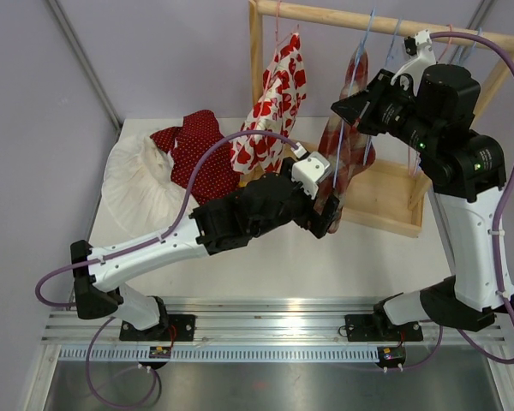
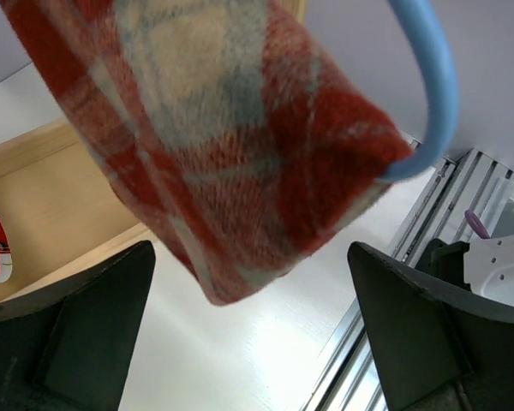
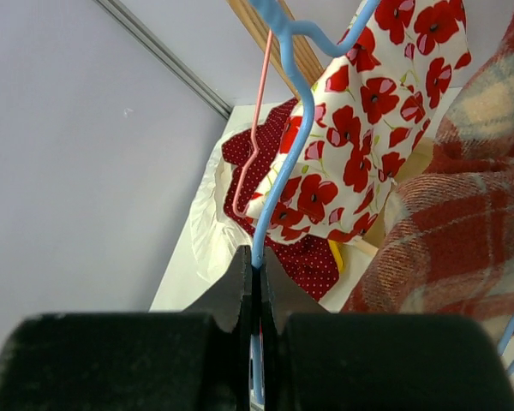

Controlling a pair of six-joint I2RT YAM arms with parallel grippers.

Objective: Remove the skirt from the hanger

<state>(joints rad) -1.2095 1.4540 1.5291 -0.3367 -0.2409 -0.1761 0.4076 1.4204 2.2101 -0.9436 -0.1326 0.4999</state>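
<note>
Currently: right gripper (image 3: 257,261) pinched shut on the wire of the blue hanger (image 3: 284,167), just below its bend. Judged purpose: to steady the hanger so it neither swings nor lifts off the wooden rack (image 1: 385,17) when the cloth is tugged.

Plaid skirt (image 2: 231,154) hangs on that hanger, not yet off.

Left gripper (image 2: 253,308) spread wide, holding nothing. The skirt's lower corner dangles into the gap between its two fingers and appears to touch neither (depth is hard to read from the wrist view).

Judgement: the wide stance is a pre-grasp. The next move calls for closing on the hem, then drawing the skirt down and away.

Risk: the thick weave may drag the hanger along. The poppy-print garment (image 1: 274,111) hangs just beside and could snag on a sideways pull.
</note>
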